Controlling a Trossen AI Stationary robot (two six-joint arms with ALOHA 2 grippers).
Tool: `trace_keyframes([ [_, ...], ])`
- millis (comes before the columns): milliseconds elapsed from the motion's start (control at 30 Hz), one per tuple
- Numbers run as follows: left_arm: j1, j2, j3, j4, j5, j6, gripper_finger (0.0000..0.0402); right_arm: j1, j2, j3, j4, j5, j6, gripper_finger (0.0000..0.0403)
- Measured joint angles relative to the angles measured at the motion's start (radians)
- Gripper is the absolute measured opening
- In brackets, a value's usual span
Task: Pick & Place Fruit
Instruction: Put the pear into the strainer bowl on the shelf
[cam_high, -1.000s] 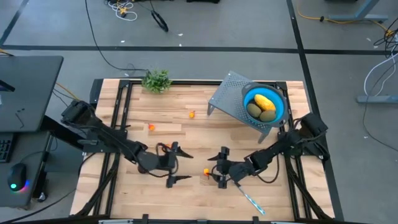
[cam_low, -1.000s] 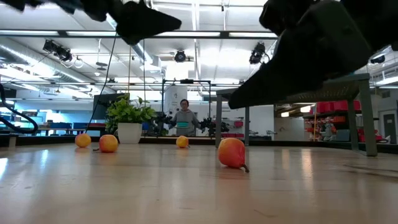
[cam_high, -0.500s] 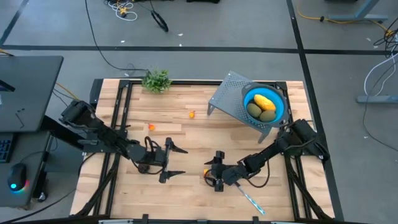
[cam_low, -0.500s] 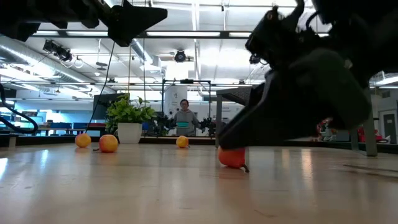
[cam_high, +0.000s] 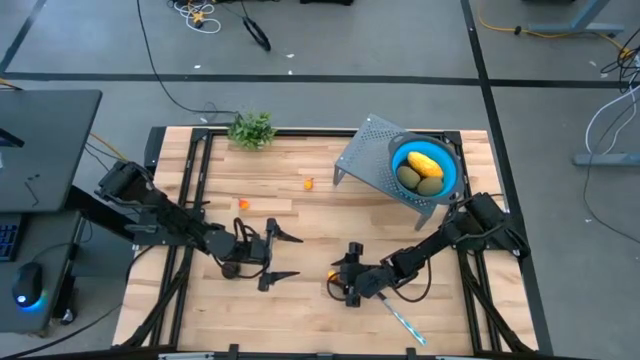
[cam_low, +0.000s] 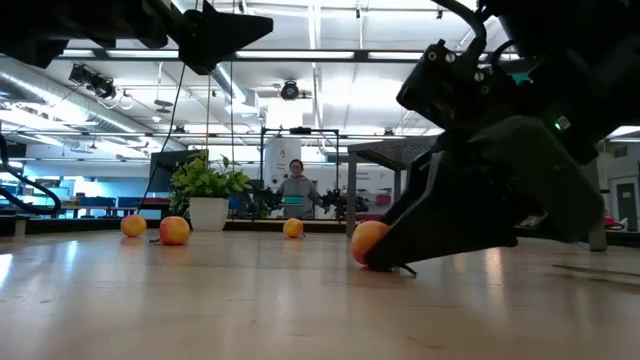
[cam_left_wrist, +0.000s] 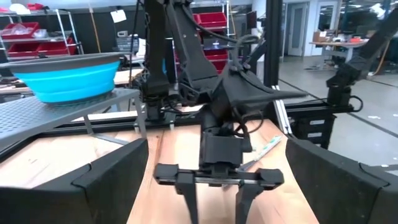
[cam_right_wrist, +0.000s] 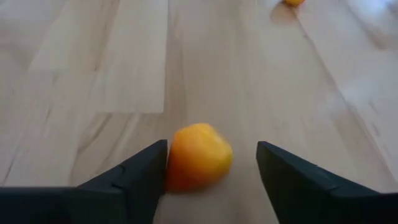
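Note:
A small orange-red fruit (cam_right_wrist: 198, 157) lies on the table between the fingers of my open right gripper (cam_right_wrist: 212, 148), low over the near middle of the table (cam_high: 342, 276). Three more orange-red fruits (cam_high: 308, 183) (cam_high: 243, 204) lie farther off. The yellow piece (cam_high: 424, 160) and two olive ovals (cam_high: 418, 181) sit in a blue bowl (cam_high: 449, 181). My left gripper (cam_high: 283, 257) hovers open to the left, fingers pointing at the right gripper. No dark purple ball shows. My right gripper comes in low from the table's right, its fingers level on both sides of the orange-red fruit. The fruit's side (cam_right_wrist: 175, 163) lies right against one finger (cam_right_wrist: 146, 171). I cannot tell whether they touch. The other finger (cam_right_wrist: 289, 171) stands apart.
The blue bowl rests on a grey perforated stand (cam_high: 362, 163) at the far right. A leafy sprig (cam_high: 252, 129) stands at the far edge. A blue-handled knife (cam_high: 405, 322) lies near the right arm. A person shows far behind the table (cam_low: 295, 185).
My right gripper has come down to the table, so its fingers now stand around the orange-red fruit. My left gripper has drawn back a little toward the left and far side, staying high and open.

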Motion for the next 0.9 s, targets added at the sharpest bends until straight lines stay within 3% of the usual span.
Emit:
trace_keyframes([
  [400,0.025,0.000,0.000,-0.001,0.008,-0.002,0.0389,0.016,-0.001,0.000,0.001,0.003,0.020,0.0163],
  [567,0.025,0.000,0.000,-0.004,0.008,-0.001,0.0389,0.023,-0.029,0.005,0.009,0.002,0.018,0.0149],
  [733,0.025,0.000,0.000,-0.004,0.008,-0.005,0.0389,0.033,-0.148,0.007,-0.040,0.042,-0.021,0.0147],
  [900,0.025,0.000,0.000,-0.004,0.008,-0.008,0.0389,0.041,-0.370,0.007,-0.249,0.189,-0.034,0.0146],
])
